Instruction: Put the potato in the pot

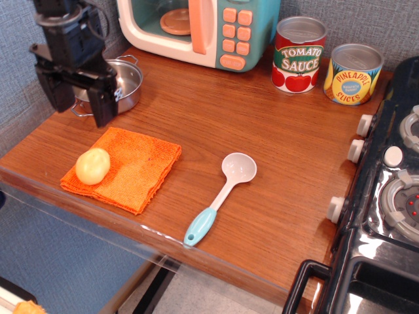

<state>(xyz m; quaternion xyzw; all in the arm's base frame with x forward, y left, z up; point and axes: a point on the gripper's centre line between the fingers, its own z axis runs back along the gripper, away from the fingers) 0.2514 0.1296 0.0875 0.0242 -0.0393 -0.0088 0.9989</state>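
Observation:
The pale-yellow potato [92, 165] lies on the left part of an orange cloth [124, 167] near the table's front left edge. Behind it, at the back left, stands the shiny silver pot [128, 83], partly covered by the arm. My black gripper [82, 106] hangs open above the table between the pot and the cloth, its two fingers pointing down with nothing between them. It is a short way behind and above the potato.
A white ladle with a blue handle [222, 197] lies right of the cloth. A toy microwave [196, 29] stands at the back, with a tomato sauce can [298, 54] and a pineapple can [353, 73] to its right. A black stove [386, 190] borders the right side.

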